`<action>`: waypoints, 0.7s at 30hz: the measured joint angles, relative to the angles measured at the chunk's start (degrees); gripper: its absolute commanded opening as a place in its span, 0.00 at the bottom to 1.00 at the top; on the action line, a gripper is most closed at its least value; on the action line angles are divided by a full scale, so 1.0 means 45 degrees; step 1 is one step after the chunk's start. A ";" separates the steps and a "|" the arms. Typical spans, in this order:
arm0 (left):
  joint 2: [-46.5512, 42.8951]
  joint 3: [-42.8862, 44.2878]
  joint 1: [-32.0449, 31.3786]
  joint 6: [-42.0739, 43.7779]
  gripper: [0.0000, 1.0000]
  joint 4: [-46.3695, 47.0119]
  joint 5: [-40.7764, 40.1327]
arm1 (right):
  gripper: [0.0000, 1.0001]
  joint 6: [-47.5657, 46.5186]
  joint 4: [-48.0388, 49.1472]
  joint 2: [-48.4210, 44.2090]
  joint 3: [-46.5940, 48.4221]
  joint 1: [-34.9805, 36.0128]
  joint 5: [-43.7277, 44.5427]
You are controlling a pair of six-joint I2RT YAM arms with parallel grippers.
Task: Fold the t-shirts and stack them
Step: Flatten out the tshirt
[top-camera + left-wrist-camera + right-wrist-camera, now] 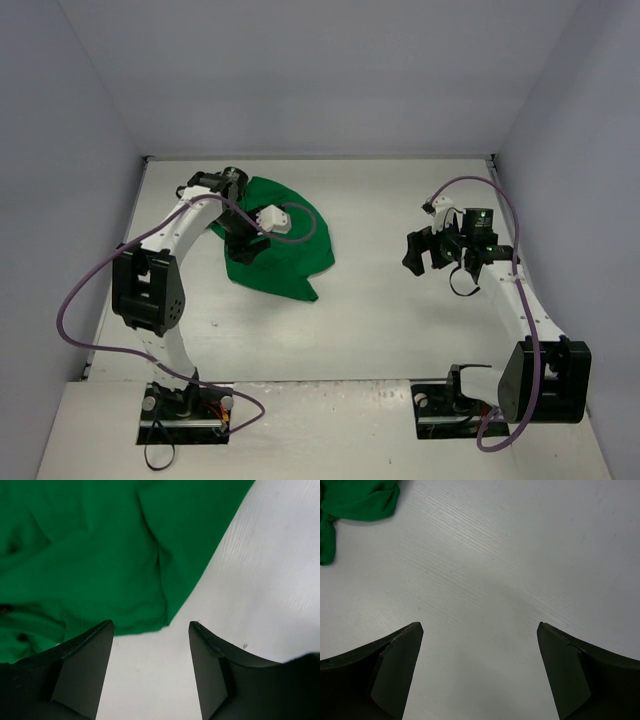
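Top view, left to right.

Left arm: runs up the left side of the frame, then bends down toward the cloth. The left fingers [243, 250] hang at the left part of the green t-shirt [290, 255], pointing down.

Left wrist view: the two tips stand apart, roughly half spread. Only bare white desk [380, 320] shows between them. The shirt's edge lies just beyond the tips and fills the upper left of that frame, with soft creases across it. No cloth is pinched.

T-shirt: one crumpled heap, left of centre in the top view. It is bunched and not flat, and a pointed corner trails toward the lower right.

Right arm: comes up the right side of the frame. The right fingers [414, 253] sit right of centre, well apart from the shirt, and point toward frame left.

Right wrist view: the tips are spread wide with nothing in them and only desk between. A bit of green shows in the upper left corner.
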 measured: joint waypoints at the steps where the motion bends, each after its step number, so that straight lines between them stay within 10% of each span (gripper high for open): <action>1: 0.0052 0.0291 -0.0155 -0.0203 0.57 0.0018 0.0324 | 0.96 -0.0003 -0.0003 0.0015 0.0000 0.0000 0.0003; 21: 0.4032 0.2120 -0.1026 -0.3888 0.57 0.0056 0.3271 | 0.96 -0.0004 -0.0002 0.0021 0.0000 0.0000 0.0043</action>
